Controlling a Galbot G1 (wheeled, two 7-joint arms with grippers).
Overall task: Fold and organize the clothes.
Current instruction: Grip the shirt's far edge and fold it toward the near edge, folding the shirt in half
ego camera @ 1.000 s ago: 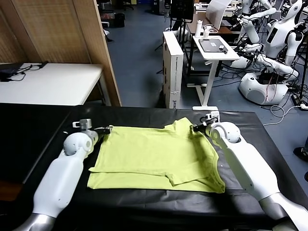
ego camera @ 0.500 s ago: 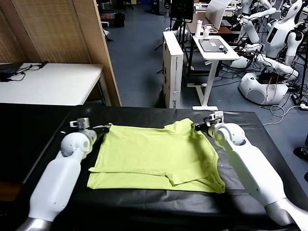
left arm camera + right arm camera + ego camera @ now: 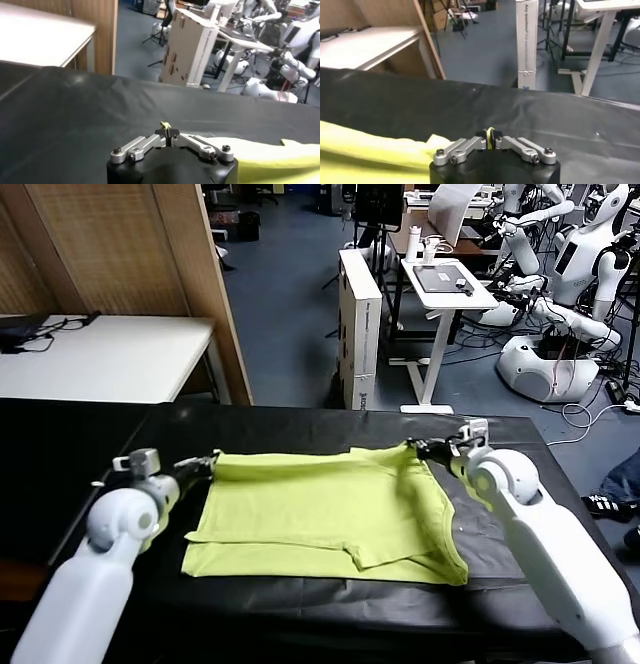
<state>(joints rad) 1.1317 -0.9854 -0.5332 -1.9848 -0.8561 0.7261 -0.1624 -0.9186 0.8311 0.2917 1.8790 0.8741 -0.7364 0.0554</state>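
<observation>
Fabric of a lime yellow-green T-shirt lies spread over the middle of the black table, plain side up, with a lower layer showing along its near and right edges. At the far left corner of the shirt the left end effector has its fingers pressed together on the cloth, and the edge there is raised a little off the table surface. From the left wrist view a small scrap of yellow-green fabric pokes up between the closed fingertips of that end effector, with more of the shirt trailing off to one side. Across the table, the right end effector pinches the far right corner of the shirt in the same way, close to the folded-in sleeve. Its own wrist view shows a thin sliver of yellow-green cloth caught between the shut fingertips, and the shirt stretching away over the dark tabletop. Both white arms reach forward along either side of the garment. Beyond the table stand a tall white cardboard box and a small white stand table, with other white robots parked in the far right corner of the room.
</observation>
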